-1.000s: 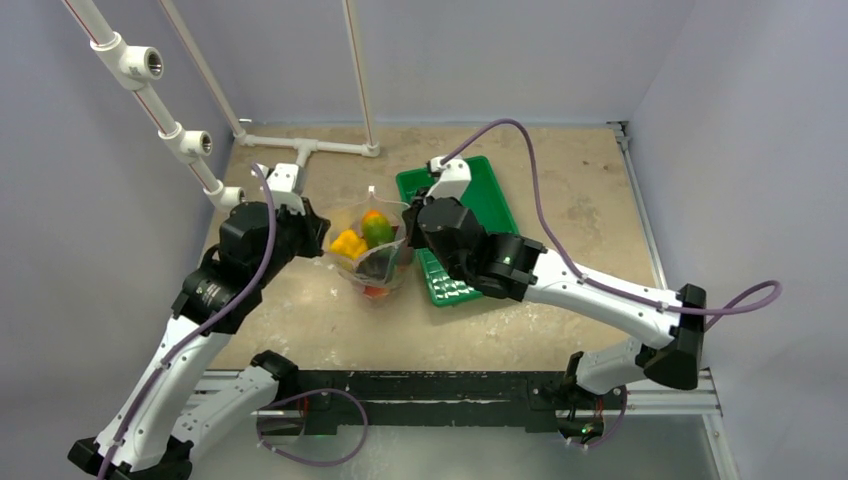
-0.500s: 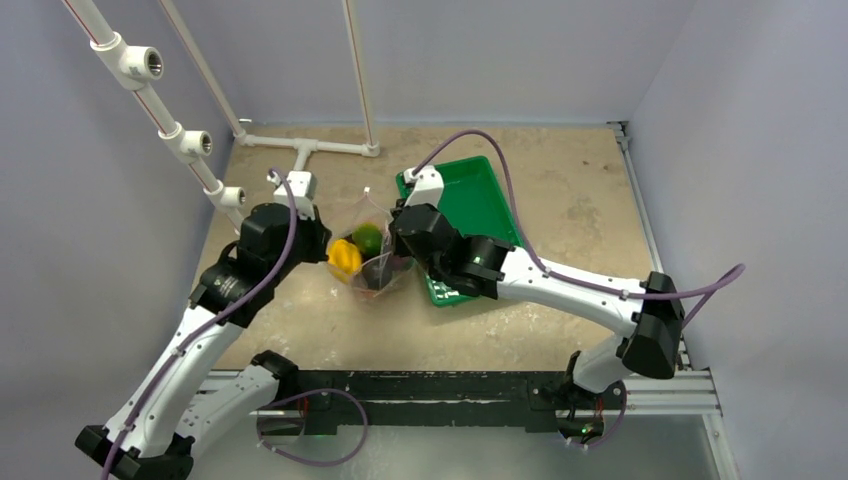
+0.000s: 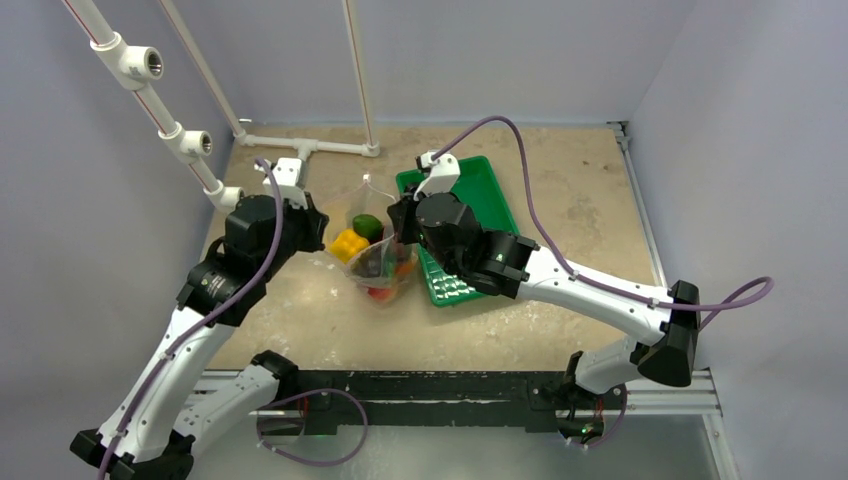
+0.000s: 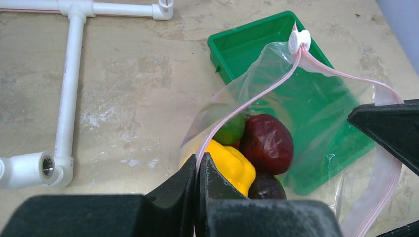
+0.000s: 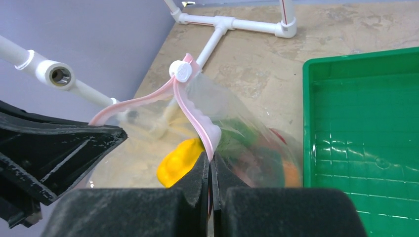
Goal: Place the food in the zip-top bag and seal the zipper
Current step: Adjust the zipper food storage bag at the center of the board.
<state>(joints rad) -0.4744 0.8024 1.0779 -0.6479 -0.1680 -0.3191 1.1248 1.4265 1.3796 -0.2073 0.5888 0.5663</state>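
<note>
The clear zip-top bag [image 3: 372,262] hangs between my two grippers, just left of the green tray. Inside it I see the yellow pepper [image 3: 347,243], a green piece [image 3: 368,225], a dark red piece [image 4: 267,142] and a dark eggplant [image 4: 266,187]. My left gripper [image 4: 198,163] is shut on the pink zipper strip [image 4: 237,106] at the bag's left mouth edge. My right gripper [image 5: 209,159] is shut on the pink strip [image 5: 197,118] at the right edge. The white slider [image 5: 181,71] sits at the far end of the zipper; the mouth gapes open.
The green tray [image 3: 470,215] lies right of the bag, under my right arm. White pipes [image 3: 300,150] run along the back left of the table. Grey walls close in both sides.
Both grippers have shifted a little with the bag held between them; the bag's contents have settled lower and the right wrist has moved slightly left.
</note>
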